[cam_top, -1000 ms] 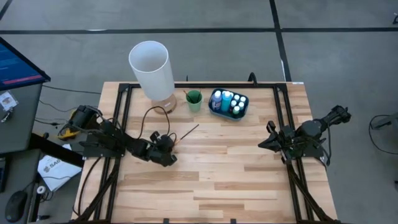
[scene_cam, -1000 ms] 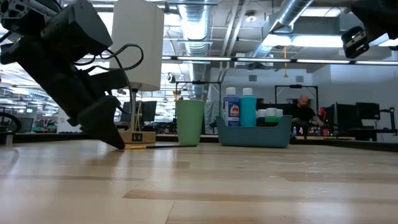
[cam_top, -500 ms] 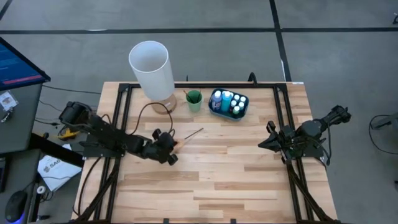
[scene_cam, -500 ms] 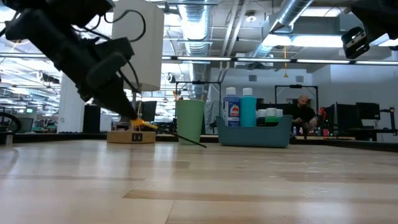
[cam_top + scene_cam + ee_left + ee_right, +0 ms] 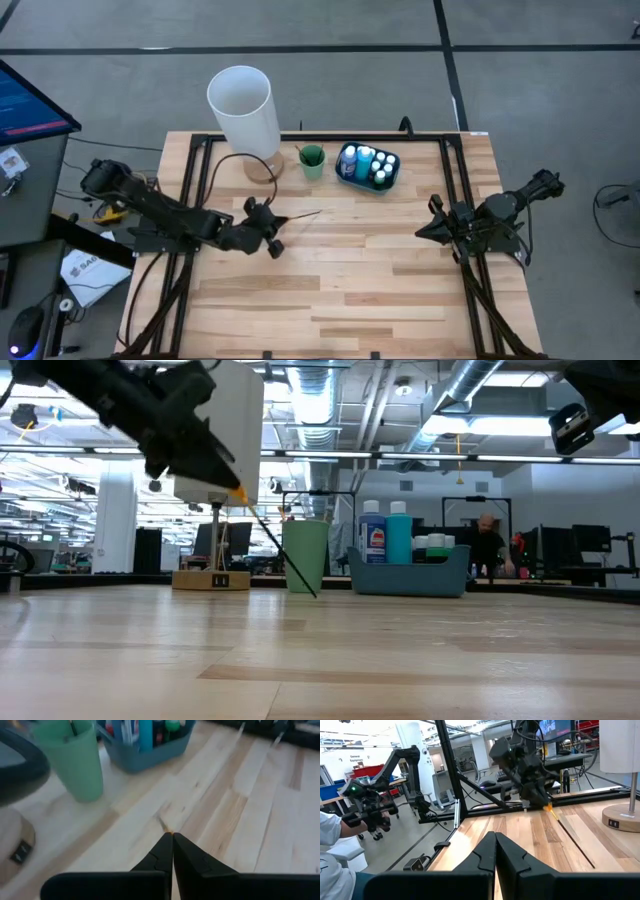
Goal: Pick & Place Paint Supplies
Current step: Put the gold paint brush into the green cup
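Observation:
My left gripper [image 5: 274, 222] hangs above the table's left middle, shut on a thin dark brush [image 5: 281, 548] with an orange end. The brush slants down toward the green cup [image 5: 312, 160]. Whether its free tip [image 5: 314, 596] touches the wood, I cannot tell. The cup holds another brush [image 5: 301, 151]. Right of the cup stands the blue tray [image 5: 346, 172] with white-capped bottles [image 5: 372, 162]. My right gripper [image 5: 430, 229] waits shut at the table's right side, holding nothing. My left gripper pinches the brush's orange end [image 5: 241, 494] between the free ends of its two fingers [image 5: 161, 851]. The fingers come slanting down from the table's left. The brush runs on past them, tilted downward toward the right, its held end lifted clear of the table.
A white lamp [image 5: 242, 108] on a wooden base [image 5: 211, 579] stands at the back left, my left arm's own cable looping near it. Bare wood lies across the table's middle and near side. A person [image 5: 487, 545] sits far behind the table.
My left gripper has risen from the table and tipped nearer to level, staying shut. The brush, which lay flat on the wood, has come up by its orange end and now slants steeply, its free tip still low.

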